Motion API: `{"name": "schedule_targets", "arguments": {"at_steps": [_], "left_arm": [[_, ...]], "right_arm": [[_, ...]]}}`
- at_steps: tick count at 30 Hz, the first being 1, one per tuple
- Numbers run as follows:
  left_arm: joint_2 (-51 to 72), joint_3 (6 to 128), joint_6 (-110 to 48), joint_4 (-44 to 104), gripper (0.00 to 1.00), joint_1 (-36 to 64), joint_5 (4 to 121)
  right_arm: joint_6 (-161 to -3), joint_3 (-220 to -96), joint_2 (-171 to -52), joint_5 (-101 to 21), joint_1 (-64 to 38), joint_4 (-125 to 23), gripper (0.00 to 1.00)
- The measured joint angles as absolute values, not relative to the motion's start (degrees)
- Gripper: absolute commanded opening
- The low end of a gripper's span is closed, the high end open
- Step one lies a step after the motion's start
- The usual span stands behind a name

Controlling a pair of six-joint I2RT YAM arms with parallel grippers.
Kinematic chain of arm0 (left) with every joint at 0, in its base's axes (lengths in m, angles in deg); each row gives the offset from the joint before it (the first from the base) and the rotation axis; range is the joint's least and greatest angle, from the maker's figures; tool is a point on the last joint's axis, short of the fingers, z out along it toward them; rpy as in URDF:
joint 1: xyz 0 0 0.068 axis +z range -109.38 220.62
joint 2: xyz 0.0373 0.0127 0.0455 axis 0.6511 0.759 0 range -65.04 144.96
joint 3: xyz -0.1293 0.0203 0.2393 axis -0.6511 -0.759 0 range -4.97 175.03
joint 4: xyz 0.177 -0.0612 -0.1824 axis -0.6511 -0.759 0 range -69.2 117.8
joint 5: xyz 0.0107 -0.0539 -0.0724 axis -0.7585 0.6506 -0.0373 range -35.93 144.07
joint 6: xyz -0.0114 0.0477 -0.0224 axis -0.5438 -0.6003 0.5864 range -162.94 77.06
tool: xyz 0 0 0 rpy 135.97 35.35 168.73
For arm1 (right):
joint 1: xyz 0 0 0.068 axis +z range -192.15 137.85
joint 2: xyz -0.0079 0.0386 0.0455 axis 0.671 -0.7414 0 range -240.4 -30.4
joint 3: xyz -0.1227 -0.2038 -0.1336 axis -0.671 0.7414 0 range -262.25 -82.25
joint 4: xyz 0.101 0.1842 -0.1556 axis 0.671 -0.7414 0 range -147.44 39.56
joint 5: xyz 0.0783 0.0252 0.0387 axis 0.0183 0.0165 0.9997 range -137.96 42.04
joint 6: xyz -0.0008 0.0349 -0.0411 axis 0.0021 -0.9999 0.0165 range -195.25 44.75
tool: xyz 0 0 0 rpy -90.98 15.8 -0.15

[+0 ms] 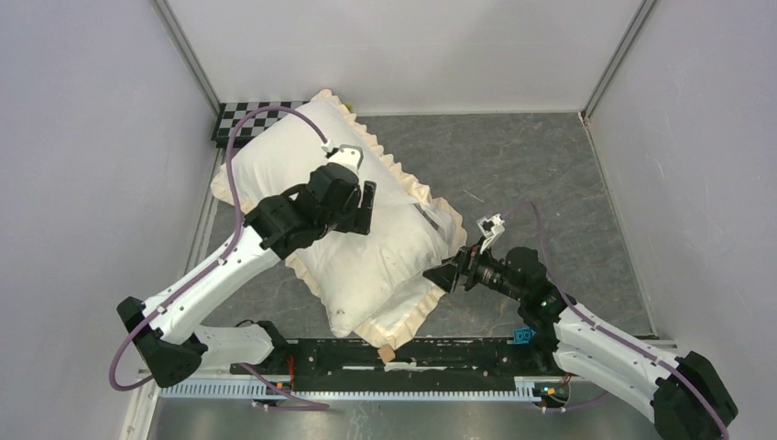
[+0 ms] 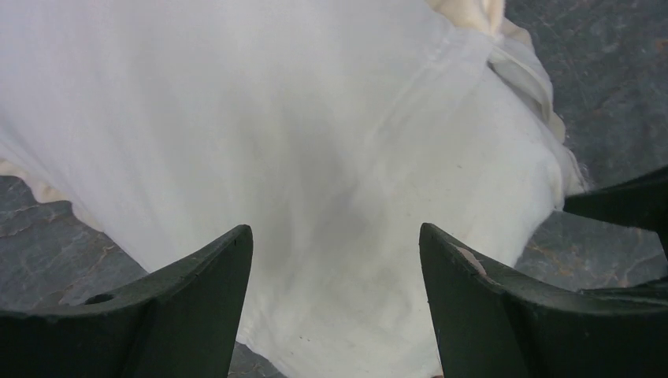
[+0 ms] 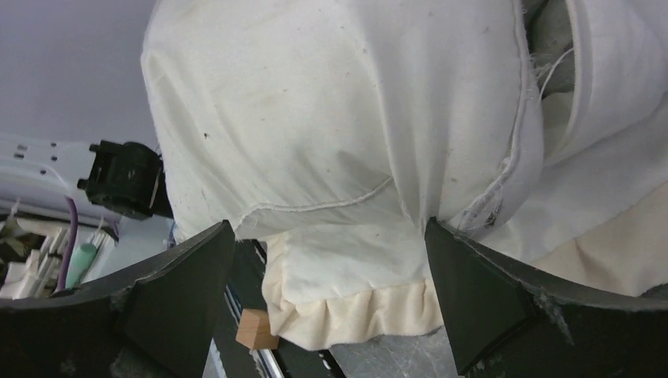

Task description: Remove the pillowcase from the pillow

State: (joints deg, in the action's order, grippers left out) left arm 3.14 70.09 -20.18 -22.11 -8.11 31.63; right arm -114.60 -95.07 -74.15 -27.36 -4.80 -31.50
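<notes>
Cream and off-white cloth across the middle of the grey mottled surface (image 1: pixel 541 174): the pillowcase (image 1: pixel 366 266), plump and full, lying on a slant from the checkerboard panel (image 1: pixel 249 117) in the far left corner down toward the black rail (image 1: pixel 458 353) at the near edge. Shows its pale face upward, with the ruffled frill (image 1: pixel 406 316) running along the right-hand side and around the near end. Wraps the pillow throughout, with none of that cushion's own fabric to be told apart for certain; only a dark slit of an overlapped opening on the right flank, seen close in the right wrist view beside a frayed seam. Over the middle of the bundle, the left tool (image 1: pixel 365 213), pointing down at it, its dark fingers (image 2: pixel 197 283) spread wide with nothing between them and white cloth filling the view beyond; contact with the cloth not possible to judge. At the near right edge of the pillowcase, just beside the frill, the right tool (image 1: pixel 438 275), aimed at the bulging end, likewise spread wide and holding nothing. On the rail, just below the frilled near corner, a small wooden block (image 1: pixel 387 353). Beside the right arm, a blue tag (image 1: pixel 523 335).
</notes>
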Motion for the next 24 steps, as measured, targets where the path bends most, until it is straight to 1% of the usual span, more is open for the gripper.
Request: {"name": "schedule_targets", "arguments": {"at_steps": [4, 7, 11, 15, 16, 17, 18, 19, 21, 22, 23, 24], "left_arm": [[4.45, 69.37, -20.92, -21.11, 0.79, -4.11, 32.18], [5.37, 67.76, -21.34, -19.84, 0.77, -1.81, 34.17], [6.18, 65.92, -21.34, -18.77, 0.77, 0.13, 36.42], [6.18, 64.74, -21.34, -17.81, 0.77, 0.59, 38.08], [6.16, 64.59, -21.34, -17.68, 0.77, 0.59, 38.19], [6.11, 64.41, -21.34, -17.44, 0.77, 0.66, 38.32], [6.03, 64.24, -21.34, -17.31, 0.77, 0.66, 38.54], [5.83, 64.04, -21.34, -17.17, 0.77, 0.70, 38.69], [5.28, 63.80, -21.34, -17.15, 0.77, 0.75, 38.84], [4.87, 63.69, -21.34, -17.17, 0.77, 0.75, 39.02], [4.43, 63.62, -21.34, -17.17, 0.77, 0.75, 39.13], [4.02, 63.62, -21.34, -17.24, 0.78, 0.75, 39.15]], "right_arm": [[-121.97, -93.65, -73.82, -37.92, 1.75, -30.38, 0.98], [-126.76, -93.82, -76.49, -43.89, 6.96, -29.97, 0.98], [-131.50, -94.57, -84.00, -48.17, 13.14, -27.61, 0.98], [-133.86, -95.77, -91.02, -49.22, 15.68, -23.24, 0.98], [-134.08, -96.36, -92.33, -49.66, 15.72, -22.25, 0.86], [-134.14, -97.06, -93.64, -50.16, 15.72, -21.25, 0.72], [-134.03, -97.93, -94.89, -50.68, 15.63, -20.40, 0.64], [-133.75, -98.70, -95.81, -50.99, 15.35, -19.81, 0.53], [-133.75, -99.81, -97.18, -50.73, 14.06, -18.93, 0.23], [-133.66, -99.97, -97.66, -50.14, 12.90, -18.45, 0.11], [-133.34, -99.97, -97.84, -49.31, 11.57, -18.34, 0.03], [-133.12, -99.97, -97.88, -48.24, 9.99, -18.36, 0.00]]}}
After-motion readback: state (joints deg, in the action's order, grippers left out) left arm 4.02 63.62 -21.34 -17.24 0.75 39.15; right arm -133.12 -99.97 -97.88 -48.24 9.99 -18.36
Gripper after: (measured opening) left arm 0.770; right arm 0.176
